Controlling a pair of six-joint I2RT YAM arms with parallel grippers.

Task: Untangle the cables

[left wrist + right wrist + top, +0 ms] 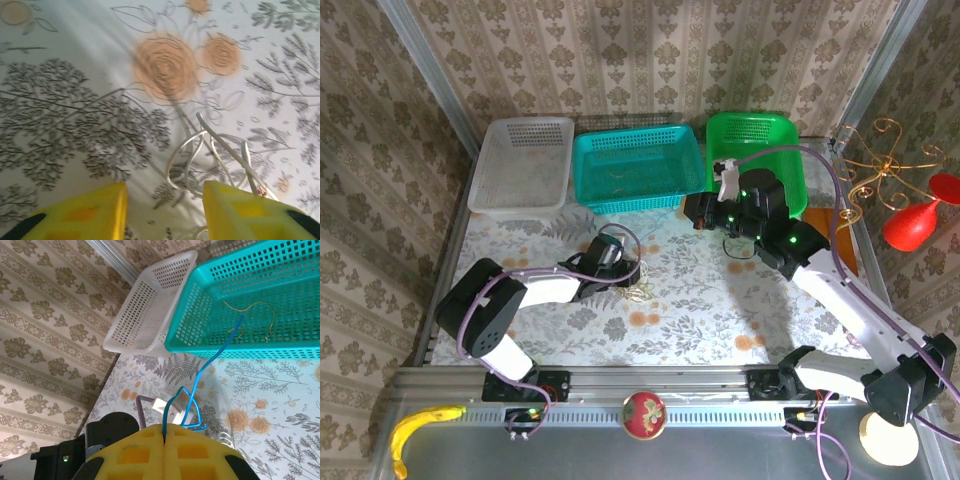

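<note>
blue cable [218, 349] loops from the clamped right claw [165, 429]; whitish cable [215, 134] coils beside the gaping left claw [165, 192].

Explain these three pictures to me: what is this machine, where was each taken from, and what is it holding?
This is a robot with a left arm and a right arm bolted at the near edge of a table with a flowered cloth. The wide picture comes from a camera above and behind the arms. The other two come from wrist cameras, each looking out past its own hand. The left hand is open above a thin white looped cable lying on the cloth. The right hand is shut on a thin blue cable, which runs toward a teal plastic basket holding a thin yellow-orange cord. A white plastic basket and a green plastic basket stand on either side of it.
</note>
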